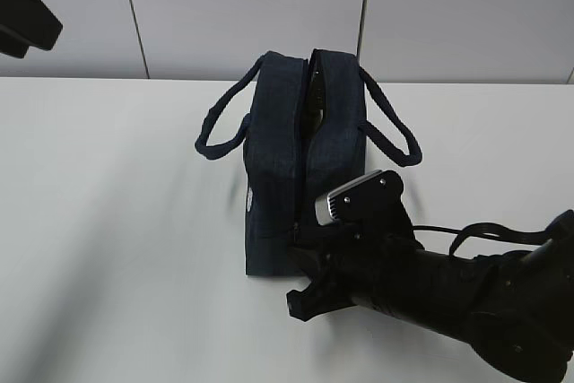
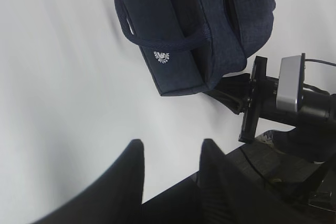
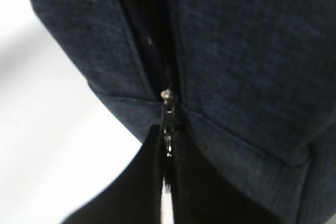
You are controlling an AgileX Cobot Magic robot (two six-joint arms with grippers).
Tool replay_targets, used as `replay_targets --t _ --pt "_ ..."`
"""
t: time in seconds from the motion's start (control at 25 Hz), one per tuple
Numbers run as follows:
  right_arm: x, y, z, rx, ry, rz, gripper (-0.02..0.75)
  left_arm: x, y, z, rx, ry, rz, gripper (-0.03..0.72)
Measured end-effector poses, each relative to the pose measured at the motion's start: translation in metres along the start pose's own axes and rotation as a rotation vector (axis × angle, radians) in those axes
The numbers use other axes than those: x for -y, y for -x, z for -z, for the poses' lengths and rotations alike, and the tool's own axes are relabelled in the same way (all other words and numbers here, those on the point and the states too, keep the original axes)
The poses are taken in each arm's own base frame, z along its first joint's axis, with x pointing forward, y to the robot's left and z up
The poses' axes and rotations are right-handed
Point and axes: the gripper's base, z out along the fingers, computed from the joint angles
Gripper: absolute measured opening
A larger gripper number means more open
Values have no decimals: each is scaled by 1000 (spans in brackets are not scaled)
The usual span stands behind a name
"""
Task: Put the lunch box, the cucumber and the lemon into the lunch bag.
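The dark navy lunch bag (image 1: 291,159) stands mid-table with its handles hanging to both sides. Its top zipper gapes open at the far end. My right gripper (image 1: 300,241) is at the bag's near end. In the right wrist view the gripper (image 3: 169,148) is shut on the metal zipper pull (image 3: 168,109). My left gripper (image 2: 170,153) is open and empty, high above the table to the left of the bag (image 2: 194,24). The lunch box, the cucumber and the lemon are out of view.
The white table (image 1: 117,221) is backed by a pale panelled wall (image 1: 242,6). The right arm (image 2: 286,98) with its wrist camera lies beside the bag's near end. A part of the left arm (image 1: 22,20) shows at the top left corner.
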Motion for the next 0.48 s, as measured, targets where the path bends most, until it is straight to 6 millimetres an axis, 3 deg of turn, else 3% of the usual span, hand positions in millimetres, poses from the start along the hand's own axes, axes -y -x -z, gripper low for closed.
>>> replay_targets --t 0.48 --pt "-2 10 7 4 -5 5 2 0 0 0 -2 3 -1 239"
